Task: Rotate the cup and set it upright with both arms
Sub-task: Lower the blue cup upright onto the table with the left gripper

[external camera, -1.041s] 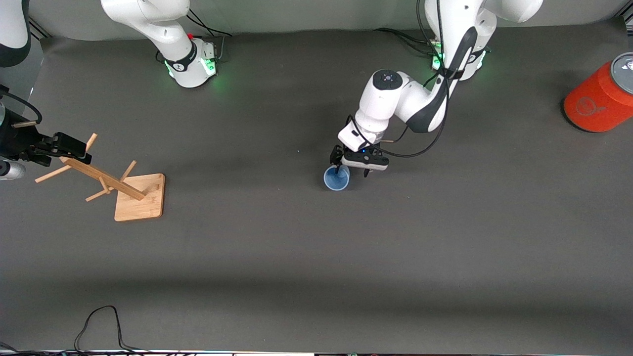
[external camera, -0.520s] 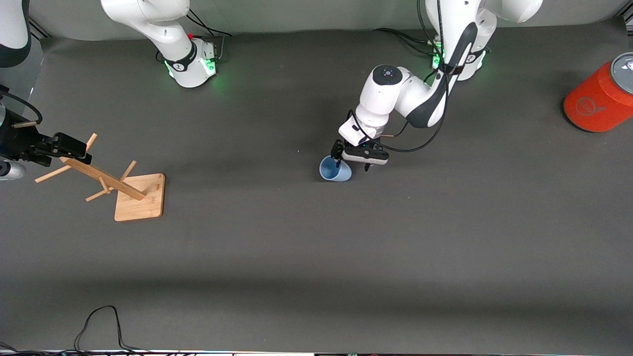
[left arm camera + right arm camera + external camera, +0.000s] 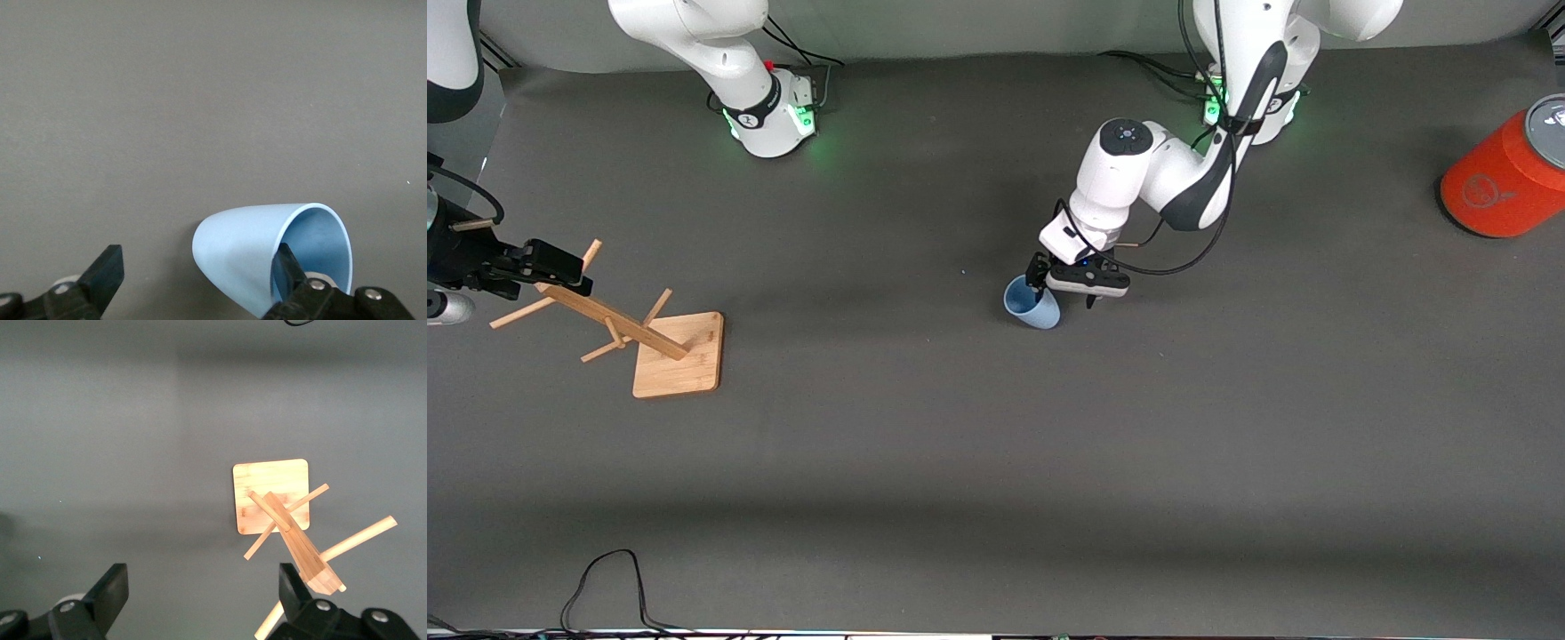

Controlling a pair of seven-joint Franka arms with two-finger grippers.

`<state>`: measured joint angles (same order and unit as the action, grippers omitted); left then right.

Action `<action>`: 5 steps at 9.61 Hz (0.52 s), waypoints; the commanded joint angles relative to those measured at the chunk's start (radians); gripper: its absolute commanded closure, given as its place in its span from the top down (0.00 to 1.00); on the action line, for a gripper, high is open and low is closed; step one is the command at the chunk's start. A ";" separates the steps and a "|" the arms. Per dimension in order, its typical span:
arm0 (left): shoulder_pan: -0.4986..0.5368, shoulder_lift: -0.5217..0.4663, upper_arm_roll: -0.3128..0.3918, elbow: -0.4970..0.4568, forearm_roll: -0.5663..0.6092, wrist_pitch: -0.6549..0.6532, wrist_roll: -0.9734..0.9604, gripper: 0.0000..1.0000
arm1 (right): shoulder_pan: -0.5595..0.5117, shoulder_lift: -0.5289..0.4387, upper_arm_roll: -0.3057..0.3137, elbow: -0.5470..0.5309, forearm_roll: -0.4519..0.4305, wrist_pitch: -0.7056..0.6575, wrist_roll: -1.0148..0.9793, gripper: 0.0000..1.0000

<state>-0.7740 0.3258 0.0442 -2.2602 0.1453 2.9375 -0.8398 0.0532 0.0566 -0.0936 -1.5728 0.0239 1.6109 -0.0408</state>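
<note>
Left wrist view, one fingers point(image 3: 288, 270) tip inside tilted cup point(image 3: 247, 253)

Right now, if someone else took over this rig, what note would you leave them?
Left tool: open, one finger inside the cup, the other outside and clear of its wall; no grasp.
Cup: tilted, mouth turned toward the right arm's end of the table, mid-table in front of the left arm's base.
Right tool: waits open above the top of the wooden peg stand, at its own end of the table.
Orange canister: stands at the left arm's end, not involved.
Done: left tool has engaged the cup.
Left: get the cup standing upright.
</note>
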 commanded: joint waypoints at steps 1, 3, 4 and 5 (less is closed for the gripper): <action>0.018 -0.031 0.009 -0.029 0.016 -0.001 0.033 1.00 | 0.002 -0.003 -0.003 -0.004 -0.007 0.007 -0.021 1.00; 0.021 -0.031 0.029 -0.030 0.017 -0.001 0.051 1.00 | 0.000 -0.003 -0.003 -0.004 -0.007 0.007 -0.021 1.00; 0.022 -0.031 0.029 -0.030 0.017 -0.001 0.054 1.00 | 0.002 -0.003 -0.003 -0.004 -0.007 0.007 -0.021 1.00; 0.024 -0.033 0.029 -0.030 0.017 -0.005 0.054 1.00 | 0.002 -0.003 -0.003 -0.004 -0.007 0.007 -0.021 1.00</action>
<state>-0.7511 0.3251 0.0708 -2.2666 0.1477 2.9375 -0.7968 0.0532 0.0577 -0.0940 -1.5728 0.0239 1.6109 -0.0408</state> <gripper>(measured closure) 0.000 0.000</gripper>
